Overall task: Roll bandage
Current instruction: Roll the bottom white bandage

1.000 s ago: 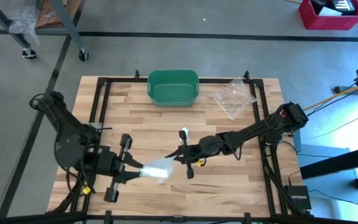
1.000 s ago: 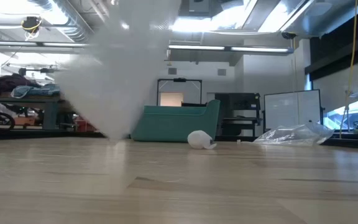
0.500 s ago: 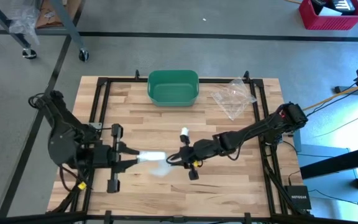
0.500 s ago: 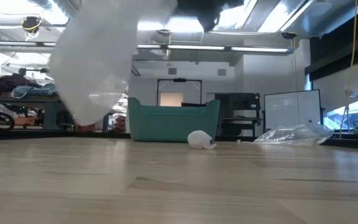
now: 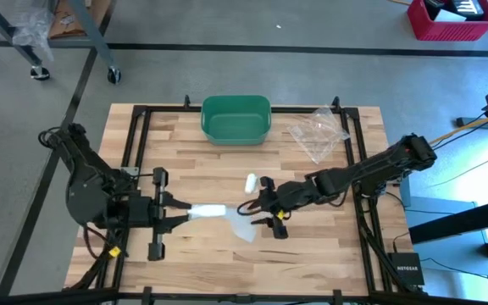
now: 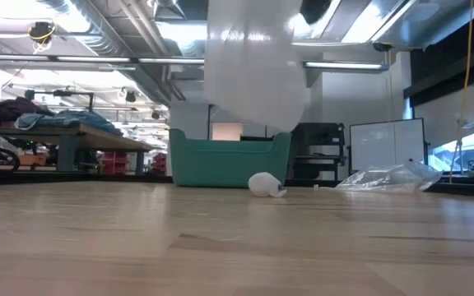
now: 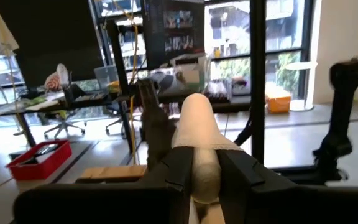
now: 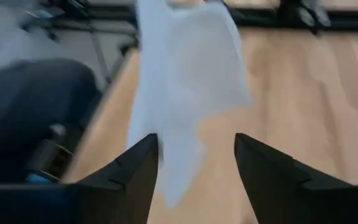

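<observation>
A white bandage roll (image 5: 207,210) is held above the table's near left part by my left gripper (image 5: 174,212), which is shut on it. The roll's loose translucent tail (image 5: 242,227) hangs from its free end and also shows high in the low view (image 6: 249,57). My right gripper (image 5: 259,208) stands open just right of the tail, with the tail (image 8: 185,81) ahead of its fingers (image 8: 135,171) and nothing between them. A second small white roll (image 5: 250,180) lies on the tabletop. My left gripper pinches the bandage roll's near end (image 7: 199,171) between its two fingers (image 7: 176,169). The fingers come level from the table's left and lie along the roll. The roll sticks out past the fingertips, lifted clear of the table, and its tail hangs slack.
A green bin (image 5: 236,119) stands at the table's far edge, also seen in the low view (image 6: 229,160). A crumpled clear plastic bag (image 5: 318,131) lies at the far right. Bare wood lies along the near edge.
My right gripper has opened and let go of the bandage tail, then drawn back toward the table's right edge and sunk a little. The tail, which was stretched between the grippers, now hangs slack from the roll. My left gripper has swung level toward the table's far side, with the roll.
</observation>
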Available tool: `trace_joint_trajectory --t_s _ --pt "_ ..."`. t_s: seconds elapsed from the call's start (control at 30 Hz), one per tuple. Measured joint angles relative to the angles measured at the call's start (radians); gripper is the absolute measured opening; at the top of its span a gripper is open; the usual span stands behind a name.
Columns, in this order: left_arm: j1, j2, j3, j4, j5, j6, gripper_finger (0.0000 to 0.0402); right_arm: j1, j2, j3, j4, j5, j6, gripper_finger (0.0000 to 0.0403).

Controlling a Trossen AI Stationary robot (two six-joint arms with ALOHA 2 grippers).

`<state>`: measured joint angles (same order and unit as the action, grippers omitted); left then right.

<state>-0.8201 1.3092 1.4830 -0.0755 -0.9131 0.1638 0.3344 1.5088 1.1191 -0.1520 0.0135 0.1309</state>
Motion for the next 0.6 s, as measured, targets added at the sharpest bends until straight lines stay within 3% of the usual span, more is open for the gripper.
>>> trace_joint_trajectory --t_s 0.13,0.3,0.43,0.6 --pt "0.022 0.018 0.000 -0.040 0.000 -0.049 0.0045 0.000 0.009 0.000 0.102 -0.067 0.000 0.0227" --pt "0.050 0.030 0.000 -0.050 0.011 -0.068 0.0045 -0.002 0.060 0.000 0.232 -0.010 -0.064 0.0261" --pt "0.038 0.029 0.000 -0.049 0.024 -0.080 0.0045 -0.001 0.041 0.036 0.119 0.044 -0.130 0.0281" --pt "0.006 0.030 0.000 -0.048 0.136 -0.045 0.0045 -0.003 0.036 0.077 0.054 0.164 -0.165 0.0283"
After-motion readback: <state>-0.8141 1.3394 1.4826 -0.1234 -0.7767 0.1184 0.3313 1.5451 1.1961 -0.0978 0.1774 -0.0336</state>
